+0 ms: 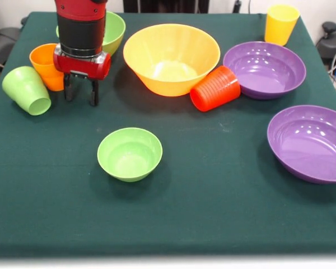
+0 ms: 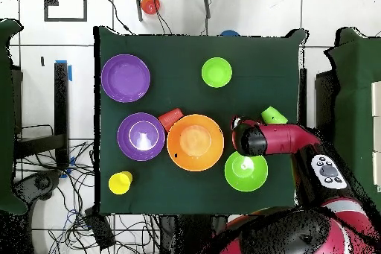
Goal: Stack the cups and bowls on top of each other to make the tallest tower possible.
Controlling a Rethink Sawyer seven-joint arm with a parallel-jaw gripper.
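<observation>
- Nearest the camera in the front view sits the small light-green glossy plastic bowl (image 1: 130, 153), upright and alone on the dark green tablecloth (image 1: 213, 213); no tower exists yet, as every bowl and cup lies apart.
- On the right are the two wide shallow purple plastic bowls (image 1: 309, 143), one nearer, one farther (image 1: 264, 69), with the yellow plastic tumbler (image 1: 280, 24) upright at the far right corner.
- At the far middle stands the large orange-yellow plastic bowl (image 1: 171, 58), and the red ribbed plastic tumbler (image 1: 215, 88) lies on its side touching that bowl's right flank, so it may roll if the bowl is nudged.
- Sawyer's red and black gripper (image 1: 82, 92) hangs at the far left, its two dark fingers (image 1: 93, 92) apart and holding nothing.
- Just left of it stand the orange plastic tumbler (image 1: 45, 66) and the tipped light-green plastic tumbler (image 1: 26, 89), touching each other; a descent here could clip one and send it off the left edge.
- Behind the arm, the medium light-green plastic bowl (image 1: 113, 31) is partly hidden, so a blind grasp risks slipping on its glossy rim.
- A blue bowl appears in neither view.
- No brand, label or writing can be read on any item.
</observation>
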